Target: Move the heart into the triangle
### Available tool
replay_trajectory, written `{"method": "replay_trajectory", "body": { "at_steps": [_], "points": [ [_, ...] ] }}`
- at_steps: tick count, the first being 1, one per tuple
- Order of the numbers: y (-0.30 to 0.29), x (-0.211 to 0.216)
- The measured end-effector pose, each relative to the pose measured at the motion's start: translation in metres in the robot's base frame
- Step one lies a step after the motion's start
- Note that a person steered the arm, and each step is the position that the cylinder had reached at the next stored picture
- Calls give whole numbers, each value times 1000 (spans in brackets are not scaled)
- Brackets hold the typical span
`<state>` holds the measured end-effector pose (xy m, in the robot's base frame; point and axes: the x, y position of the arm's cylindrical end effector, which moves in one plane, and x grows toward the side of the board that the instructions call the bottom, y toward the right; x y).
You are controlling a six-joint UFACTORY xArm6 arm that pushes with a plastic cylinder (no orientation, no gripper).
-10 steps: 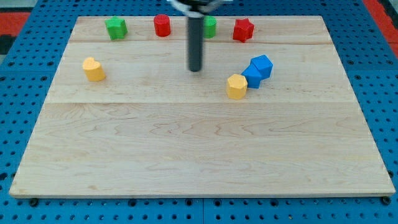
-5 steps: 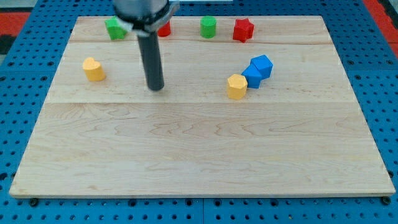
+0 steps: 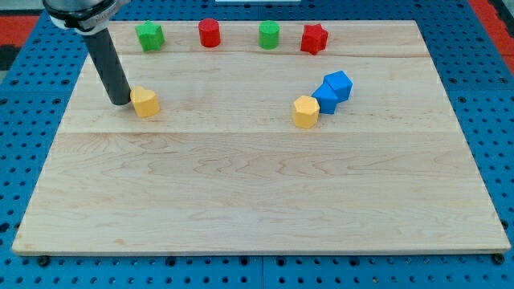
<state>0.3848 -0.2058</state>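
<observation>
A yellow heart block (image 3: 144, 103) lies on the wooden board's left part. My tip (image 3: 120, 103) rests just to the view's left of it, touching or nearly touching its side. Two blue blocks sit together at the view's right: one (image 3: 340, 83) above and one (image 3: 325, 99) below it, touching each other. I cannot tell their exact shapes. A second yellow block (image 3: 305, 111), roughly hexagonal, touches the lower blue block on its left.
Along the board's top edge stand a green block (image 3: 149, 35), a red cylinder (image 3: 210, 32), a green cylinder (image 3: 269, 34) and a red star (image 3: 314, 38). The wooden board (image 3: 257, 193) lies on a blue perforated table.
My tip swung from the board's top middle to the far left. The yellow heart has shifted to the view's right and slightly down from where it lay.
</observation>
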Motion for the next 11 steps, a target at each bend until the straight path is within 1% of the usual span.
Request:
{"method": "replay_trajectory", "body": {
  "at_steps": [2,3,4,5,6,7,8,9,10,11],
  "points": [
    [15,4],
    [48,4],
    [111,4],
    [141,6],
    [129,40],
    [145,57],
    [169,41],
    [173,8],
    [148,20],
    [155,4]
  ]
}}
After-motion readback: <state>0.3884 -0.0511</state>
